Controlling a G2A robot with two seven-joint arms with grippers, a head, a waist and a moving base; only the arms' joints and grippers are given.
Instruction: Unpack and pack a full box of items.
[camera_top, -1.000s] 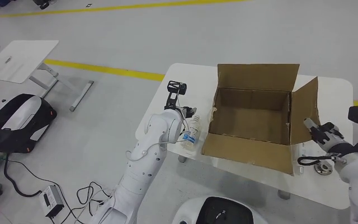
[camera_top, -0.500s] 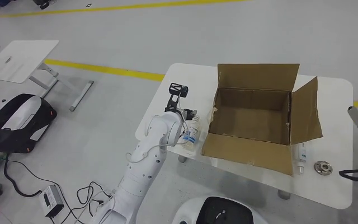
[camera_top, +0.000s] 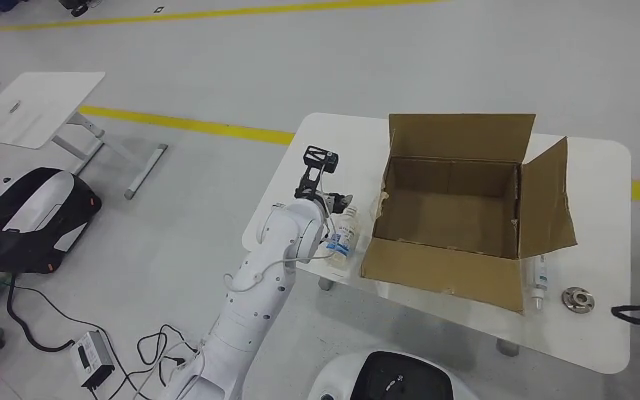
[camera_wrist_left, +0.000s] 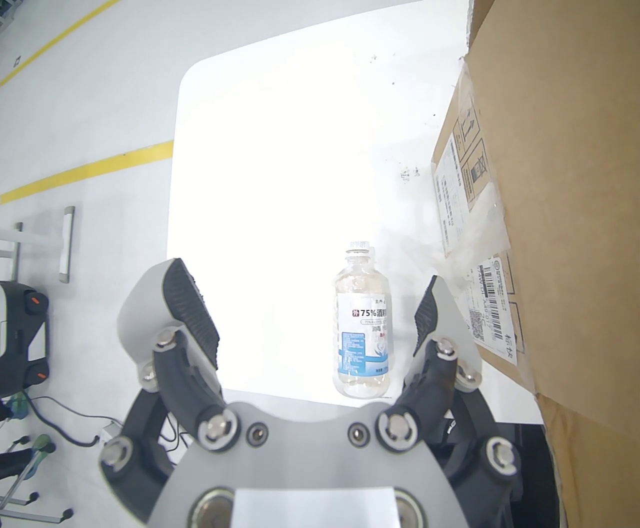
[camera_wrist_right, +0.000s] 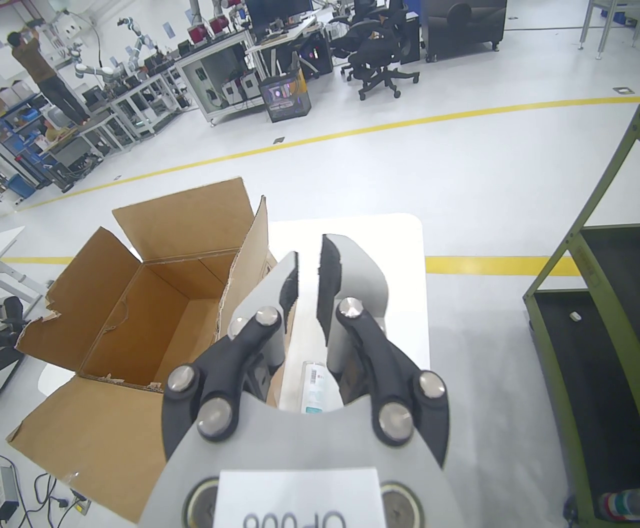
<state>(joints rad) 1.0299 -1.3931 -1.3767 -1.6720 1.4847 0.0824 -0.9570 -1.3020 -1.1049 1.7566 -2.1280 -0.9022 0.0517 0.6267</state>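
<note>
While the left gripper hangs over the near-left part of the white table, its ribbed pads are spread wide in a released state and clasp no object. Below it a clear plastic bottle with a blue-and-white label lies on its side, closer to the finger nearest the box, its white cap pointing toward the far edge and its base at the table's near edge. Just to the bottle's right stands the open cardboard box, its flaps raised and its brown floor in view; a shipping label sits on the wall facing the bottle. On the right side of the box, close to its near-right corner, a small slim bottle lies on the table, and a round metal fitting rests just right of it, apart from it. Above that end of the table, the right gripper is clenched, its pads drawn almost together with only a slim gap.
</note>
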